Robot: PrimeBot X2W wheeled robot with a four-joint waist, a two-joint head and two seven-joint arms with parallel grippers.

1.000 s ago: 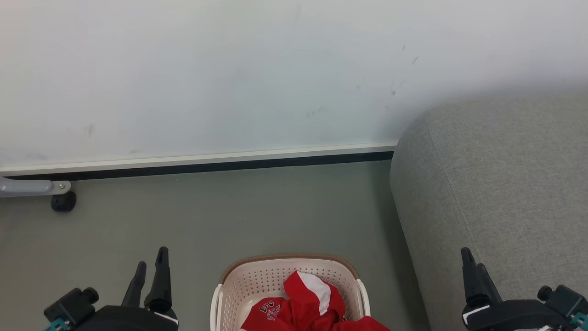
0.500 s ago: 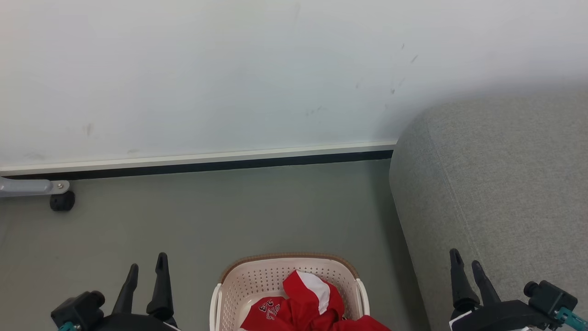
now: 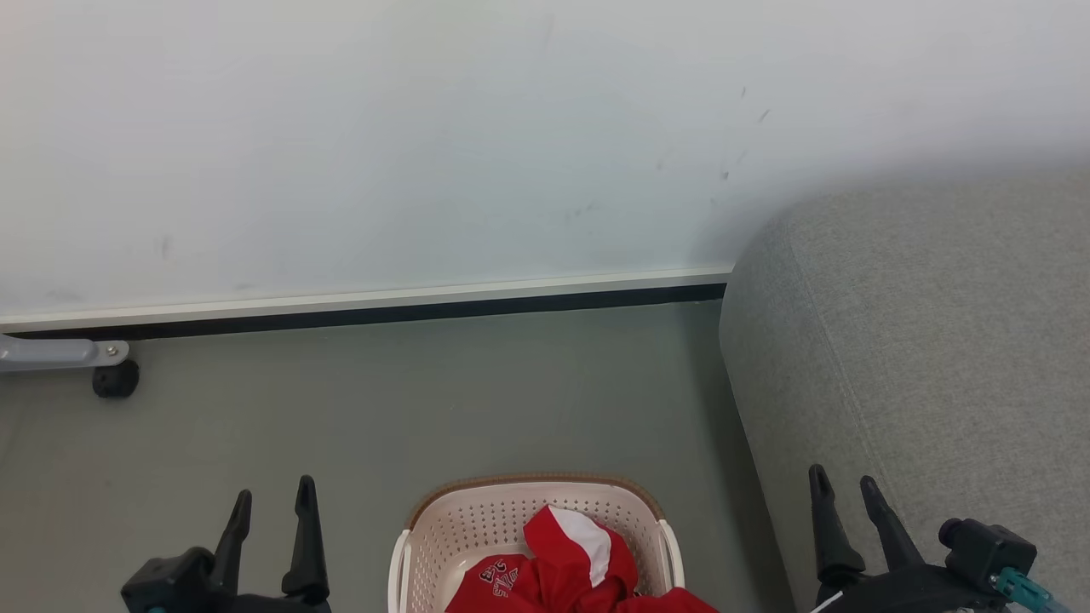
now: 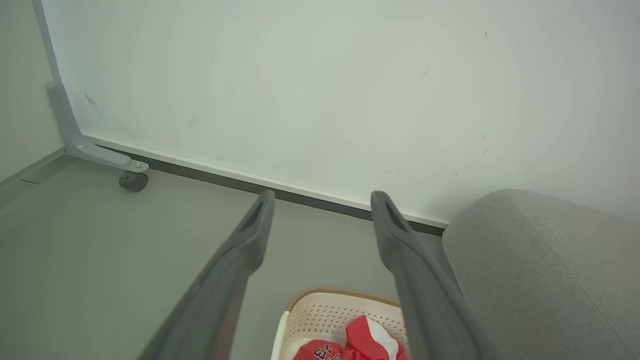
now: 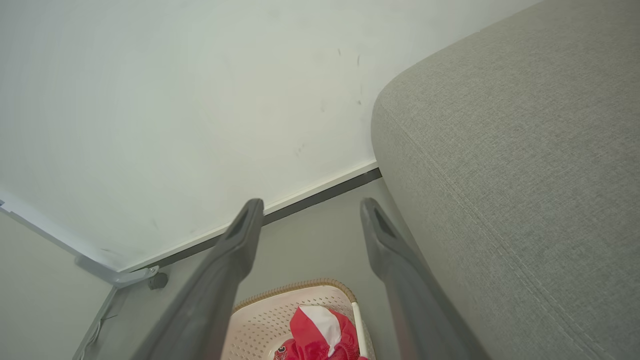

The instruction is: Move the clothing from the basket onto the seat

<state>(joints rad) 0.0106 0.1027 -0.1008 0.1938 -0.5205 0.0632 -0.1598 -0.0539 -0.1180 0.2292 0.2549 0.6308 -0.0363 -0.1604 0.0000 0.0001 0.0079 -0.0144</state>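
The cream basket with a brown rim stands on the grey floor at the bottom centre, and I also see the basket and the basket in the wrist views. Crumpled red clothing with white trim lies inside it; the clothing and the clothing show lettering. The grey seat rises to the basket's right. My left gripper hangs open left of the basket, holding nothing. My right gripper stands open before the seat's side, also holding nothing.
A white wall panel with a dark base strip stands behind the floor. Its grey foot with a black caster sits at the far left. Bare grey floor lies between the basket and the panel.
Both grippers have swung: the left one turned and its fingers spread apart in view, the right one slid left. The head view barely shifted.
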